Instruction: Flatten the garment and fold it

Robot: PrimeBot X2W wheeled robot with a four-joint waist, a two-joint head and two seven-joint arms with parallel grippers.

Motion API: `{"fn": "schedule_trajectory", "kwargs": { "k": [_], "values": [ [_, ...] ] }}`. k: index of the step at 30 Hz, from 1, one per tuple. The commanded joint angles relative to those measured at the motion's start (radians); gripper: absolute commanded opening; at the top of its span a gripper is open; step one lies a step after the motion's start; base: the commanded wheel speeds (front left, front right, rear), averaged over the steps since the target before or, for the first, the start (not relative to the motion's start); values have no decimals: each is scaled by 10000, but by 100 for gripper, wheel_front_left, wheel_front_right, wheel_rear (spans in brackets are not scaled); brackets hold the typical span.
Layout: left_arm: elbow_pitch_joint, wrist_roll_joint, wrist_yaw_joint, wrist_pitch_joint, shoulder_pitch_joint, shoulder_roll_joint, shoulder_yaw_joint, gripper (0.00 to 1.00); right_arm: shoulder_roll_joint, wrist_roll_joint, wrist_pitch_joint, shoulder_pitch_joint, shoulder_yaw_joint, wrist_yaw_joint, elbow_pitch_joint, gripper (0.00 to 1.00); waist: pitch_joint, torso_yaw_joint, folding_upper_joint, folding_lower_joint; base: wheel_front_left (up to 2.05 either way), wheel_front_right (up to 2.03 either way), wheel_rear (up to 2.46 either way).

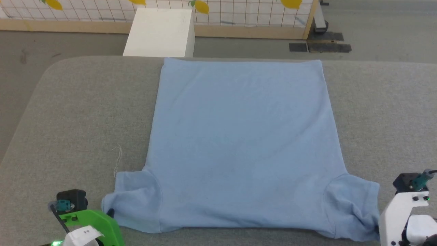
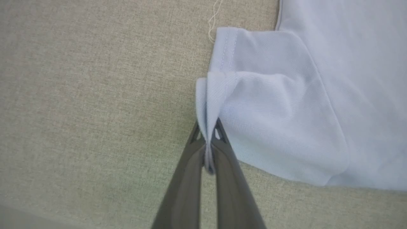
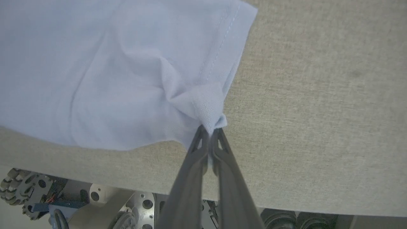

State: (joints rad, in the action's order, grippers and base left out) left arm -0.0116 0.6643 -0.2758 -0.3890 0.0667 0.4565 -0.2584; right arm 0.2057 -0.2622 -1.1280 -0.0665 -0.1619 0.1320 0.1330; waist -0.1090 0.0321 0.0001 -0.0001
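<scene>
At the near edge of the grey fabric-covered worktop (image 1: 75,119), both grippers have cloth in them. The left gripper (image 2: 208,133) has its 2 fingers (image 2: 187,178) pressed together on a doubled-over fold of the left sleeve's (image 1: 135,198) stitched hem. The right gripper (image 3: 210,133) is likewise clamped on a bunched corner of the right sleeve (image 1: 353,205), which puckers into creases toward the pinch. Below the worktop's edge, the right wrist view catches part of the robot's wheeled base (image 3: 31,190).

The garment (image 1: 242,136) lies spread on the middle of the worktop, sleeves and shoulder end nearest the robot, body running away to a straight far hem close to the far edge. The body looks nearly flat, with only faint diagonal ripples. The 2 sleeves are the untidy parts. A loose pale thread (image 1: 118,159) lies on the worktop just beside the left sleeve.

This fine knit looks light, limp and a little stretchy, so it should follow a pull easily but sag and wrinkle wherever it is unsupported. Small pinches at the hem drag the cloth into a point. I judge the sleeve corners serve for tugging outward to flatten, while a fold would go better with holds at the shoulder line.

Beyond the worktop stand a white box (image 1: 160,32) and a grid screen with lemon prints (image 1: 239,13).
</scene>
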Motion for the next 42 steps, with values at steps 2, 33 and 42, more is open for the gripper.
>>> {"fn": "schedule_trajectory", "kwargs": {
  "k": [2, 33, 42],
  "values": [
    [90, 13, 140, 240, -312, -181, -36, 0, 63, 147, -170, 201, 259, -13, -583, 0, -320, 82, -1, 1, 0, 0, 0],
    [-352, 157, 1, 1023, -111, -411, 133, 0, -579, -901, 4604, 1606, -1467, -13, 1092, 100, 26, -160, -1, 1, 0, 0, 0],
    [-1181, 79, -65, 1411, -268, -521, 206, 0, -165, -731, 7354, 3604, -643, -13, -1149, 100, -1180, 135, -1, 1, 0, 0, 0]
  ]
}}
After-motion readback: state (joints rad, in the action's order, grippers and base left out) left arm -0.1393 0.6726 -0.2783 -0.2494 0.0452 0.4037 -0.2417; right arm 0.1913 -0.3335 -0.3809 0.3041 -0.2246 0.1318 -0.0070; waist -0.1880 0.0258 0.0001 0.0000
